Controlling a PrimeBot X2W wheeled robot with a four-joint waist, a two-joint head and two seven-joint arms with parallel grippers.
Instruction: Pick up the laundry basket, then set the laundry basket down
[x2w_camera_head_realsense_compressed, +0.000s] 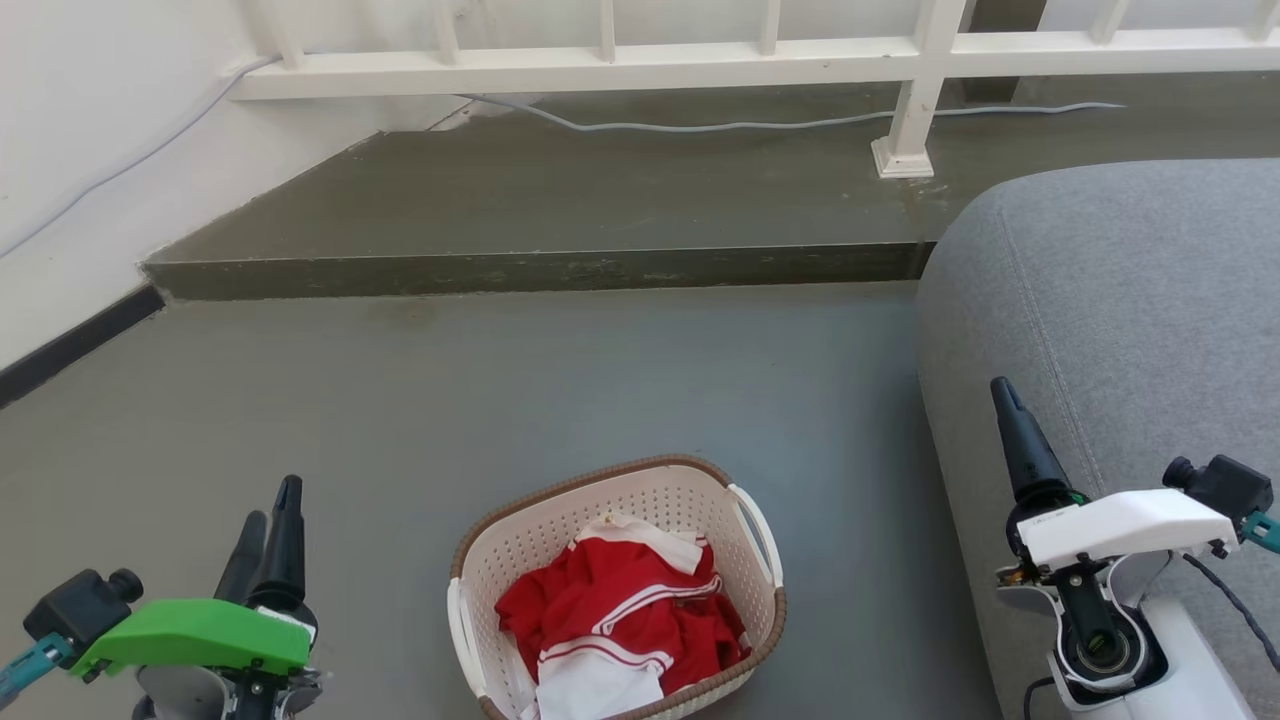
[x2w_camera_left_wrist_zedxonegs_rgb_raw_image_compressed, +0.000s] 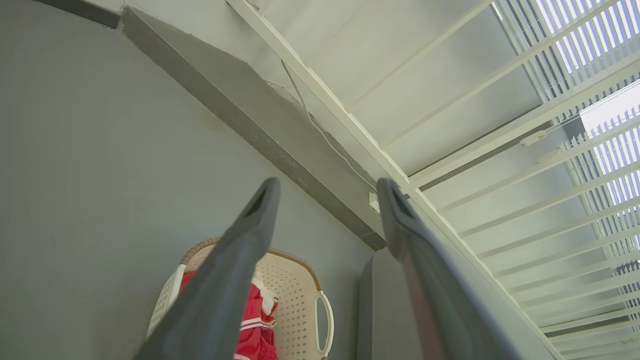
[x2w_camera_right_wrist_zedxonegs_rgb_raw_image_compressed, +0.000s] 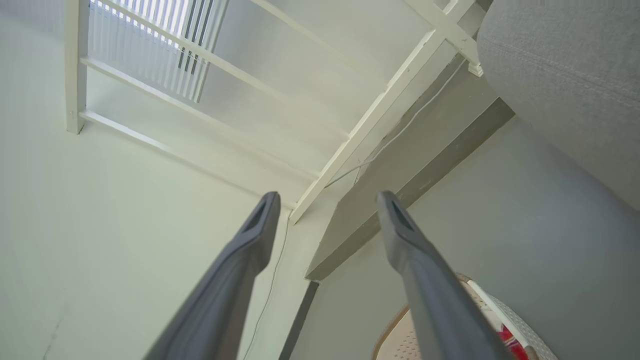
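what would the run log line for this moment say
phase: pre-grasp | laundry basket: on floor, red-and-white clothes inside | left gripper: open, empty | right gripper: open, empty, by sofa

Laundry basket (x2w_camera_head_realsense_compressed: 600, 515) sits upright on the grey floor (x2w_camera_head_realsense_compressed: 500, 380), near side of the room, approx. centre, w/ the grey sofa (x2w_camera_head_realsense_compressed: 1120, 300) a short way off to its right, not touching. Cream-white perforated plastic, rounded-rectangular, brown woven-look rim (x2w_camera_head_realsense_compressed: 590, 478). White left handle (x2w_camera_head_realsense_compressed: 460, 632) & right handle (x2w_camera_head_realsense_compressed: 758, 537), one on each end. Turned a bit askew, right end farther back. Inside: a rumpled red & white garment (x2w_camera_head_realsense_compressed: 620, 610), heaped toward the near side, below rim level.
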